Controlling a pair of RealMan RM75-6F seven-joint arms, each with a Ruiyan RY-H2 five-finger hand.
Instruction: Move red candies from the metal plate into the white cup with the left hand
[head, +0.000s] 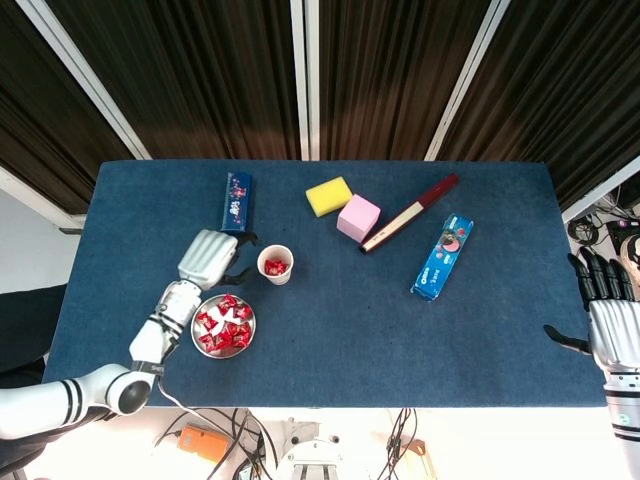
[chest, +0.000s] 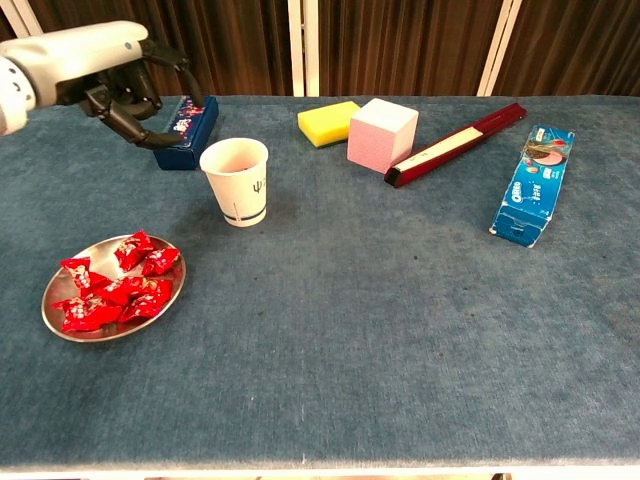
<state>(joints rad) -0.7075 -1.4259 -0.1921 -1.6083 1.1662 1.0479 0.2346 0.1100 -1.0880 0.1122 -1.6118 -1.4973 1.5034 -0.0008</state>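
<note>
Several red candies lie heaped on the round metal plate near the table's front left; the plate also shows in the head view. The white cup stands upright behind and to the right of it, and the head view shows red candy inside the cup. My left hand hovers above the table just left of the cup, fingers curved and apart, holding nothing; the head view shows the left hand beside the cup. My right hand hangs off the table's right edge, fingers spread and empty.
A dark blue box lies behind the left hand. A yellow sponge, a pink cube, a long maroon box and a blue cookie box sit across the back and right.
</note>
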